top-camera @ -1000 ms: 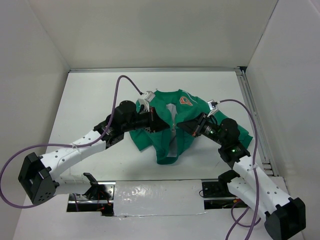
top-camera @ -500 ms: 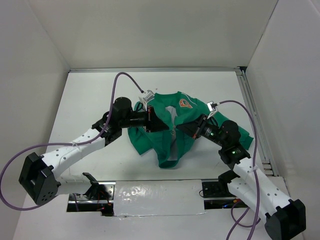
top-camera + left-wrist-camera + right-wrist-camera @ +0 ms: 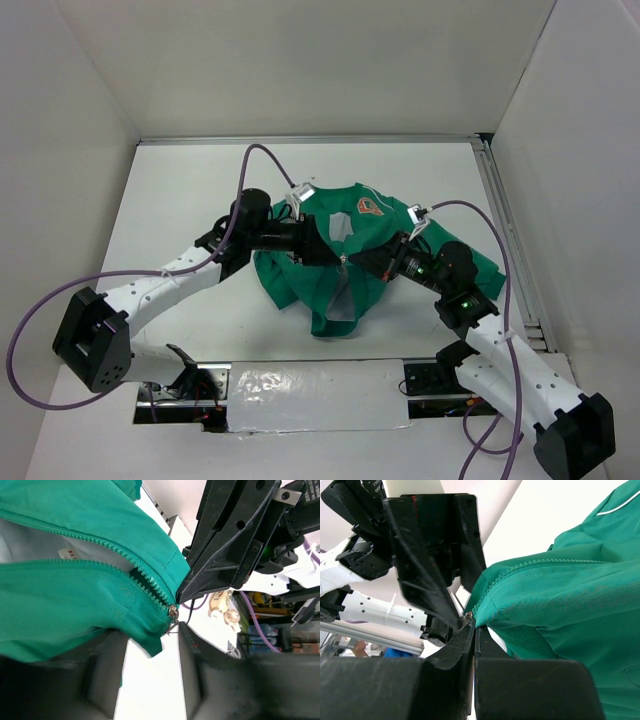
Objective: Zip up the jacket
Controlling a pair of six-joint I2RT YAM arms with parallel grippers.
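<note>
Top external view: the jacket (image 3: pixel 330 285) lies crumpled on the white table (image 3: pixel 190 190), and every place below is told from it. Its orange chest patch (image 3: pixel 372 206) faces up on the far half. The left gripper (image 3: pixel 318 250) reaches in from the jacket's left side, and the right gripper (image 3: pixel 368 262) from its right. The two meet over the middle of the jacket, where the front is pulled up into a ridge. The near hem hangs down toward the arm bases.

Left wrist view: the jacket (image 3: pixel 75 510) fills the upper left. Its two rows of zip teeth lie apart, with white lining (image 3: pixel 30 537) showing between them. They run together at the zip slider (image 3: pixel 173 613). The left gripper (image 3: pixel 150 632) is spread. Its fingers (image 3: pixel 100 680) stand apart below the jacket, with bare table showing between them and a fold of the hem hanging into the gap. The slider sits just above one fingertip and neither finger clamps it. The right gripper (image 3: pixel 187 587) comes in from the jacket's far side, its tip touching the green edge just beside the slider.

Right wrist view: the jacket (image 3: pixel 560 610) fills the right half, with thin white piping (image 3: pixel 620 507) near its upper corner. The right gripper (image 3: pixel 472 630) has its fingers (image 3: pixel 530 685) pressed together, nipping the jacket's edge where the zip teeth (image 3: pixel 535 562) end. The left gripper (image 3: pixel 465 597) hangs just beyond that edge, its two fingers parted
</note>
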